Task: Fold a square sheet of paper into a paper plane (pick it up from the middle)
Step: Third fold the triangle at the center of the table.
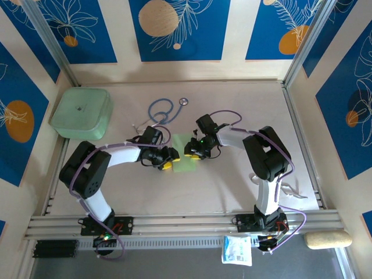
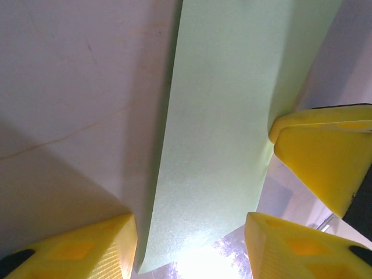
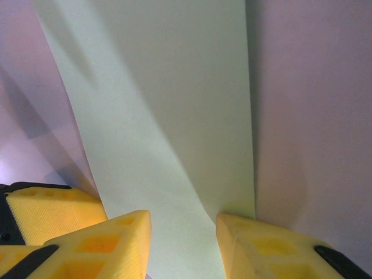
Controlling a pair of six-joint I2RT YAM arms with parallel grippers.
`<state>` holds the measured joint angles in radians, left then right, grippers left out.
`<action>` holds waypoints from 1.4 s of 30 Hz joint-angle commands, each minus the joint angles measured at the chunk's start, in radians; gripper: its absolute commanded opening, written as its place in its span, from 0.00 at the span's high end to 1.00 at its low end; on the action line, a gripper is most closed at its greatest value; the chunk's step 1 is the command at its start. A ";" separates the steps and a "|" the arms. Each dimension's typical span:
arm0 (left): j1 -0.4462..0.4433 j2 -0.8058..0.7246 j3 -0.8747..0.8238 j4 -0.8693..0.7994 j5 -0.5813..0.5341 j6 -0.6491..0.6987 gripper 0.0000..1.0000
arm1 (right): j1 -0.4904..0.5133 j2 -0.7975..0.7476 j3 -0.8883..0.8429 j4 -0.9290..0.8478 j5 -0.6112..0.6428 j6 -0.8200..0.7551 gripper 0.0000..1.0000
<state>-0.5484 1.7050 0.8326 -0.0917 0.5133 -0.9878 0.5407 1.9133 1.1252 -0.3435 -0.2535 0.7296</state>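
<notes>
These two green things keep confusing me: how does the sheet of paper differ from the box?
The pale green paper lies thin and flat with straight edges at the middle of the table. The mint-green box is thick and round-cornered, in the far-left corner. The paper looks smaller than the box. Both are light green.

square sheet of paper (image 1: 183, 163) | far end cut off, wrist views

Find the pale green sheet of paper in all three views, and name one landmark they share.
Top external: the paper lies in the middle of the table, between the yellow fingers.
Left wrist: a strip from the top right down to bottom centre.
Right wrist: a broad band from the top down to bottom centre.
Shared landmark: those yellow fingers, at the paper's edges in every view.
</notes>
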 commanded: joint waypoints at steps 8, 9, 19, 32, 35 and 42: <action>-0.012 -0.033 0.051 0.016 0.113 0.006 0.54 | -0.007 0.055 -0.035 -0.043 0.051 -0.018 0.61; -0.010 -0.040 0.049 0.010 0.113 0.011 0.54 | -0.007 0.055 -0.036 -0.043 0.050 -0.019 0.61; 0.024 0.007 0.061 0.045 0.090 -0.024 0.61 | -0.005 0.048 -0.048 -0.024 0.046 -0.032 0.61; 0.028 0.048 0.002 0.149 0.065 -0.176 0.66 | -0.007 0.013 -0.063 0.001 0.053 -0.045 0.61; 0.030 0.050 -0.018 0.160 0.062 -0.190 0.64 | -0.007 0.013 -0.061 0.001 0.052 -0.045 0.61; 0.037 0.062 -0.047 0.215 0.063 -0.226 0.62 | -0.008 0.010 -0.059 0.003 0.057 -0.047 0.61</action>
<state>-0.5247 1.7496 0.8017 0.0761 0.5827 -1.1831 0.5362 1.9057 1.1030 -0.3065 -0.2699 0.7067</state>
